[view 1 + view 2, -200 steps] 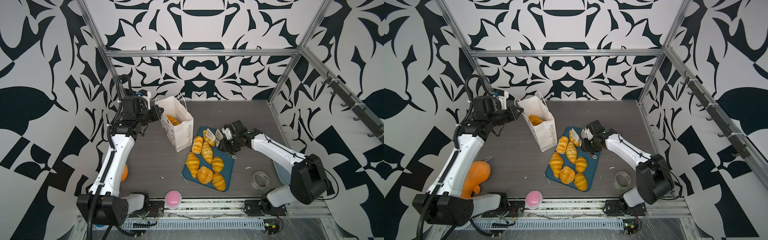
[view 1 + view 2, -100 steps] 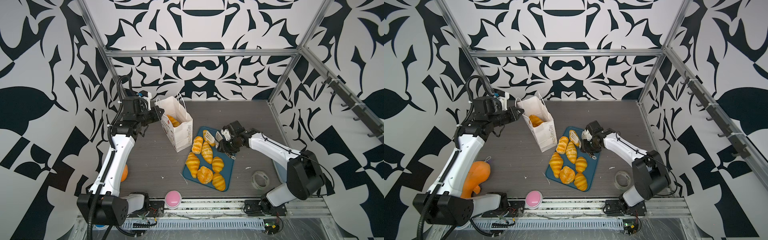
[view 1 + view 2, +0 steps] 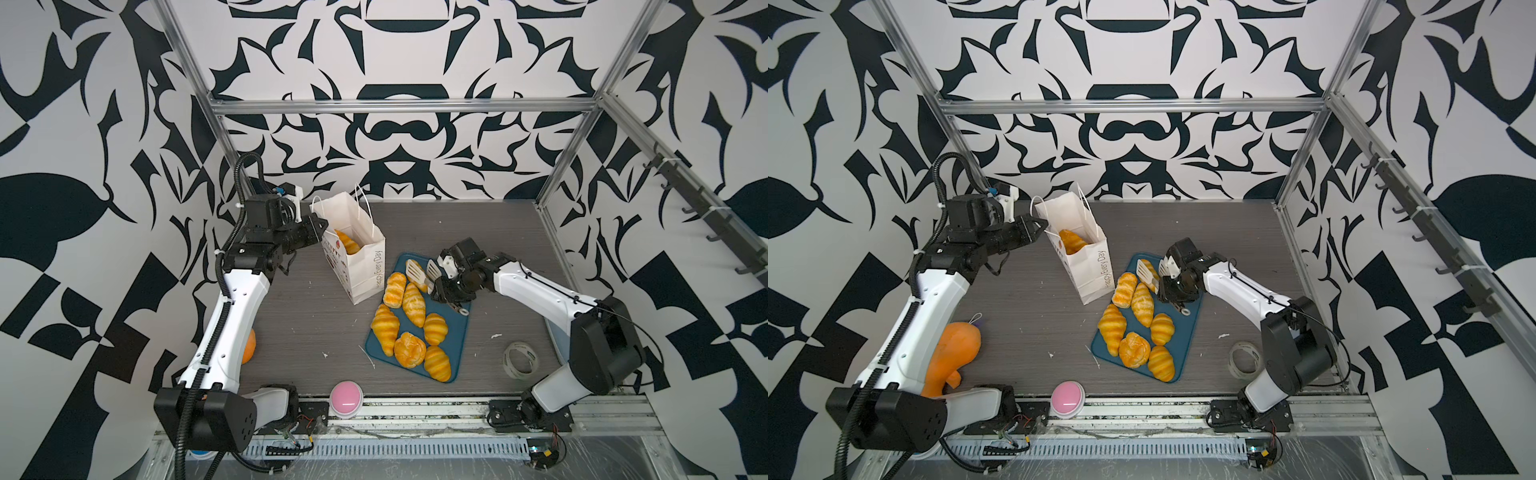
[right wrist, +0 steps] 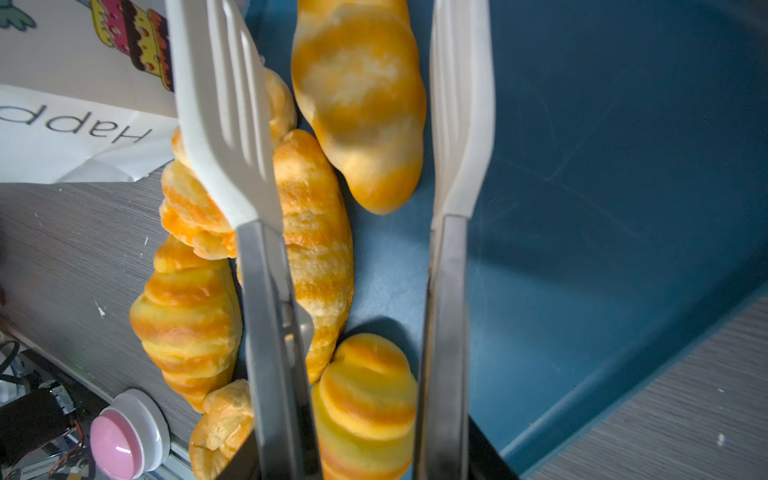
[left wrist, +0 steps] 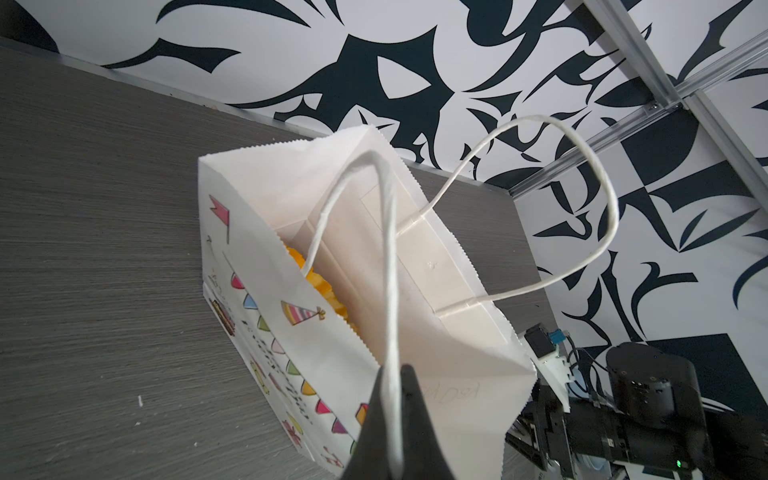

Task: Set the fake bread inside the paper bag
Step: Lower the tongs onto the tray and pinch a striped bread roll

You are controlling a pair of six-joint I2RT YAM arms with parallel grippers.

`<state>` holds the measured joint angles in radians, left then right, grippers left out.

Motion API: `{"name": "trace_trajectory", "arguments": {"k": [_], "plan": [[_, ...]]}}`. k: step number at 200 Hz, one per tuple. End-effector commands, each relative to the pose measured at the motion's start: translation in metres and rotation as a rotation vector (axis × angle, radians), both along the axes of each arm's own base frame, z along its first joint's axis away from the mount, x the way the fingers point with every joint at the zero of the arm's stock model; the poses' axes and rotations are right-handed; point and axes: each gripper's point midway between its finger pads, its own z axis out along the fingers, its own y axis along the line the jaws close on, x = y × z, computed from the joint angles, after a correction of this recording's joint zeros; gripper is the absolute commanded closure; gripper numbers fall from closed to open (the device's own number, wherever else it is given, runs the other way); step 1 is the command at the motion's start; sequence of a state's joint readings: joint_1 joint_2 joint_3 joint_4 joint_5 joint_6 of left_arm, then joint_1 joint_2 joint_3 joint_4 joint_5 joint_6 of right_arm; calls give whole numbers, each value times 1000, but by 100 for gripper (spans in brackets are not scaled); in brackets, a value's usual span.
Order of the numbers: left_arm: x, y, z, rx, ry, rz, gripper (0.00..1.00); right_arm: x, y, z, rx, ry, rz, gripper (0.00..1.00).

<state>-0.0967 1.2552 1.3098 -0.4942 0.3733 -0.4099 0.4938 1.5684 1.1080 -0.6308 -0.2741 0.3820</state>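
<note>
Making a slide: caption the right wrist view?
Open tongs flank a toy croissant on the blue tray, paper bag beside.

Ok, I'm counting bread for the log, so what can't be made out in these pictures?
- Bag contents: its walls hide all but one croissant in both top views.
- Orange toy: the left arm covers part in both top views.
- Bread between the tongs: blades cover most in both top views.
- White scraps: too small to identify.
</note>
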Motion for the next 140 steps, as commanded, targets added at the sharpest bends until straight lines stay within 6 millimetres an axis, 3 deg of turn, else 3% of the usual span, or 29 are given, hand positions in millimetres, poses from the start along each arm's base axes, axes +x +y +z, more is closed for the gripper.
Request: {"name": "trace_trajectory", "arguments": {"k": [1,140], "plan": [[-7,0,-2,11,3,-6,100,11,4,13,-9,-54,15,48],[-7,1,-2,12,0,-2,100,7,8,2,-87,-41,47,48]]}}
